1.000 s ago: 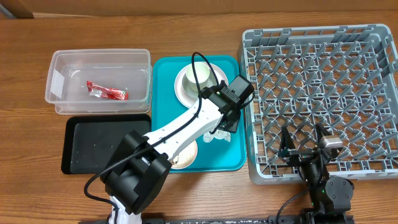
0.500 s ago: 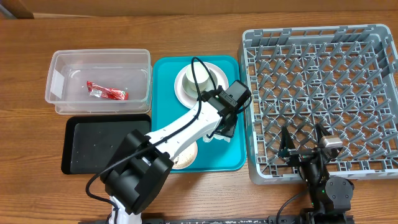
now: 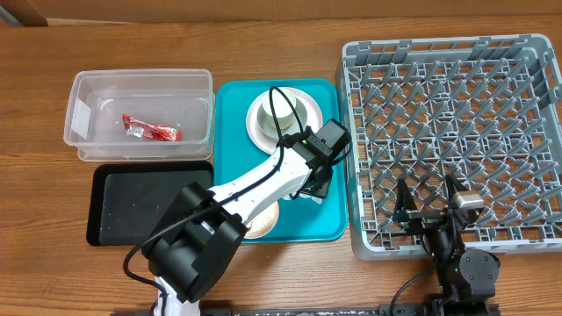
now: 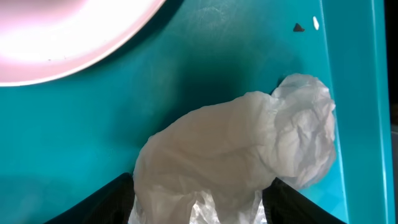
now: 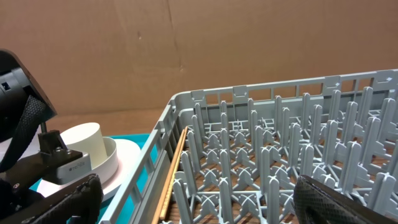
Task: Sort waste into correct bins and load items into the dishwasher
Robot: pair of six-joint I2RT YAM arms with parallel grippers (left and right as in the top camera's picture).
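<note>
1. At the far left, the clear tub [image 3: 79, 140] holds the red wrapper [image 3: 149, 132]. The black tray [image 3: 149, 206] sits just in front of it.
2. Your napkin [image 4: 242, 143] lies on the right side of the teal tray [image 3: 230, 132], near its rim and directly under your left gripper [image 4: 198, 205].
3. That gripper's jaws are spread, with one finger on each side of the wad's near end. You are not pinching it yet, by the look of it.
4. The wad's long axis runs away from the fingers and slants toward the rim, so you close across its narrow way.
5. Both bins lie left of the napkin, so your carry probably goes that way.
6. Your right gripper [image 3: 428, 206] is spread and empty at the near edge of the dish rack [image 3: 439, 42], well apart from the napkin. The left arm is the nearer one.
</note>
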